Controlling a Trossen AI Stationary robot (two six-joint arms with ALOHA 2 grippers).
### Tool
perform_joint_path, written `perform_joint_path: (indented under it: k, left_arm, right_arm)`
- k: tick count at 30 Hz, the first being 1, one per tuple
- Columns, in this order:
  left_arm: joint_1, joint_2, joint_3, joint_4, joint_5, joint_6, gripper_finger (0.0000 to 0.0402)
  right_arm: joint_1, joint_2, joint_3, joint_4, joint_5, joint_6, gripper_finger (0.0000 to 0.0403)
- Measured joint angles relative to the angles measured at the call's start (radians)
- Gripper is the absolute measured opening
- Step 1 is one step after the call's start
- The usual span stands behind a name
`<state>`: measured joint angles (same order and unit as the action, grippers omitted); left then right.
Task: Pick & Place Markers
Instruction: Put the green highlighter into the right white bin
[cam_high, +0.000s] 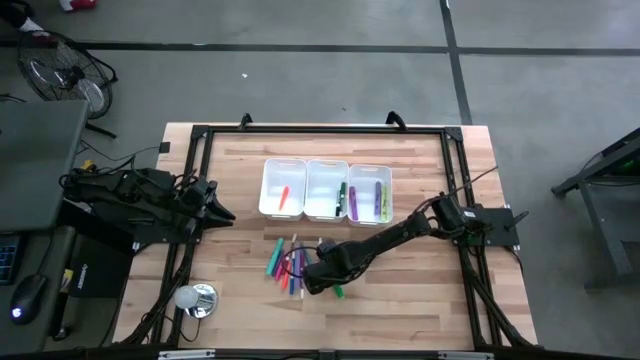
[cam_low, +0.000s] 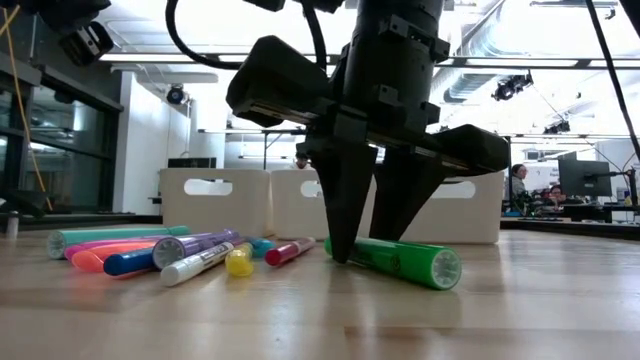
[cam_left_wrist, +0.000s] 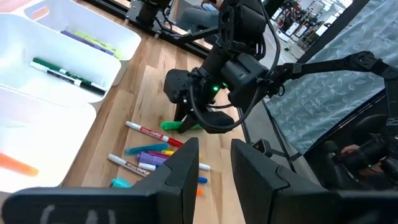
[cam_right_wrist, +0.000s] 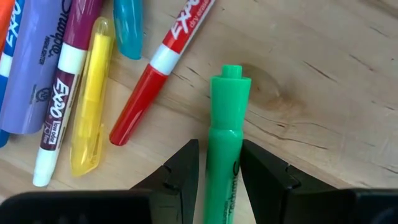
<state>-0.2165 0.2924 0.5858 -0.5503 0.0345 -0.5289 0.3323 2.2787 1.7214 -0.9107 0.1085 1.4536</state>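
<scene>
A thick green marker (cam_right_wrist: 225, 118) lies flat on the wooden table (cam_high: 420, 310), a little apart from a loose pile of markers (cam_high: 285, 262) in purple, blue, yellow, red, pink and teal. My right gripper (cam_low: 362, 250) points down over the green marker, part open around it. Three white bins (cam_high: 326, 188) stand side by side behind the pile; they hold an orange marker (cam_high: 284, 195) and green and purple ones. My left gripper (cam_left_wrist: 214, 168) hovers open and empty above the table's left side. My right gripper has the green marker's barrel (cam_right_wrist: 222, 155) between its two fingers (cam_right_wrist: 183, 165), one on each long side. The fingers come from above, pointing down, and lie across the marker. The marker lies level with its underside on the table (cam_low: 405, 262).
A round silver object (cam_high: 197, 298) sits near the front left corner. A black frame (cam_high: 320, 130) runs around the table's edges. A red marker (cam_right_wrist: 161, 68) and a yellow one (cam_right_wrist: 93, 93) lie closest to the green marker. Bare wood lies on the table's right.
</scene>
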Motion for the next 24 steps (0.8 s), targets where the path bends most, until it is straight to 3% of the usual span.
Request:
perform_joint_path:
  k: [13,24]
  left_arm:
    - [0.0,0.0,0.0,0.0,0.0,0.0,0.0092]
    - [0.0,0.0,0.0,0.0,0.0,-0.001,0.0092]
  right_arm:
    - [-0.029,0.0,-0.001,0.005,-0.216,-0.01,0.0108]
    - [-0.024,0.0,-0.001,-0.037,-0.219,0.021,0.0108]
